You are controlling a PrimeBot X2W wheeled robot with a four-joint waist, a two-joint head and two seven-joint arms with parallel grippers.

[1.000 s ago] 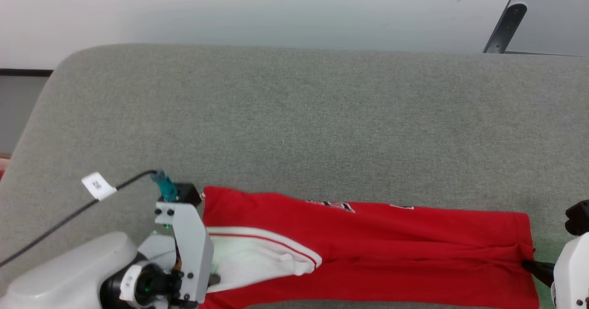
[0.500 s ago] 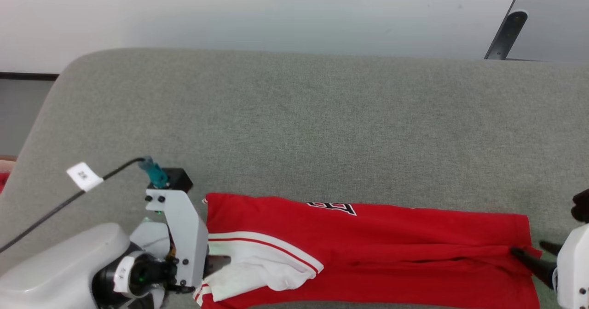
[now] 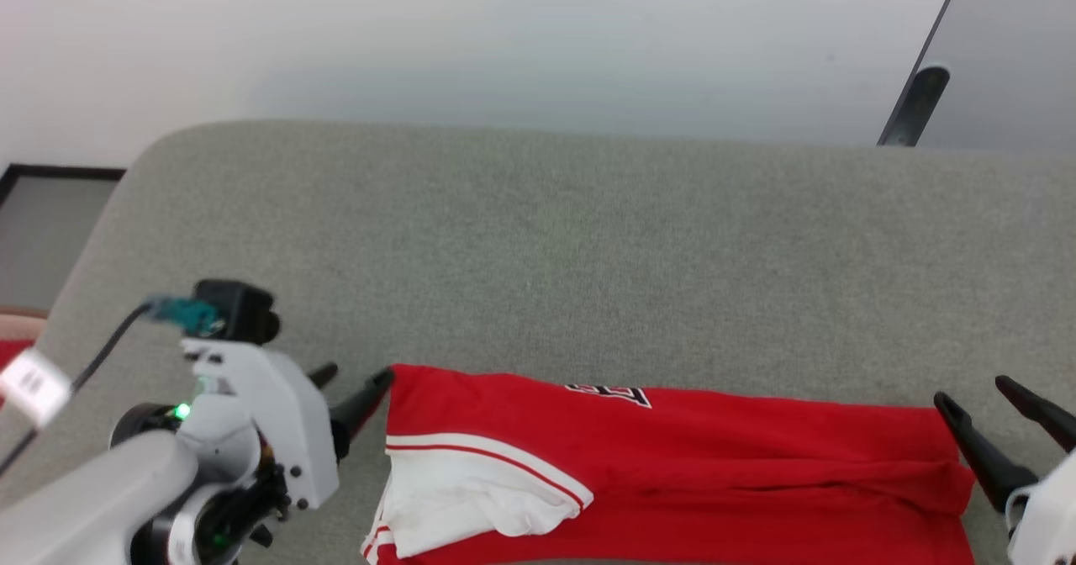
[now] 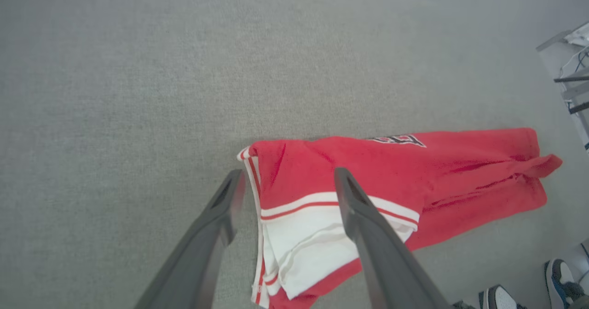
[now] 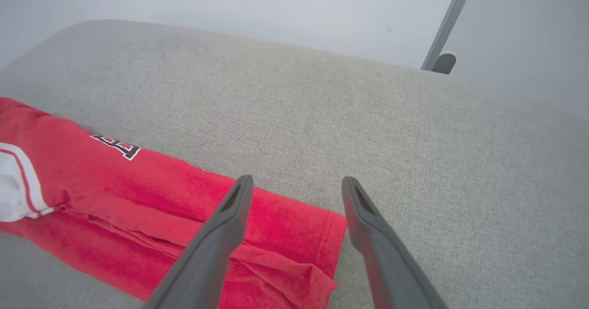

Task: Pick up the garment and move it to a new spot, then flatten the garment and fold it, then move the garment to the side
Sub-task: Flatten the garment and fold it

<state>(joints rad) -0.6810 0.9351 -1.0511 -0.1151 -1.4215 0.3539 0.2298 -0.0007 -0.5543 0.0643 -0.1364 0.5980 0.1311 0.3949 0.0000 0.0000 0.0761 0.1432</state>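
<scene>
Left fingers (image 3: 361,401) and right fingers (image 3: 971,447) gape, released, beside the garment (image 3: 714,456) (lettering half hidden).

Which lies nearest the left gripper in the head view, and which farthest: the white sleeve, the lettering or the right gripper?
1. White sleeve, beside the left gripper, on its right.
2. Lettering, midway along the jersey's far edge.
3. Right gripper, at the jersey's right end.

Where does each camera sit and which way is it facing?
Head: on the head, looking down at the garment on the grey surface; left gripper, right gripper flank it.
Left wrist: along its open fingers, over the white-sleeve end.
Right wrist: along its open fingers, over the plain red end.
Shared: all three show the garment.
</scene>
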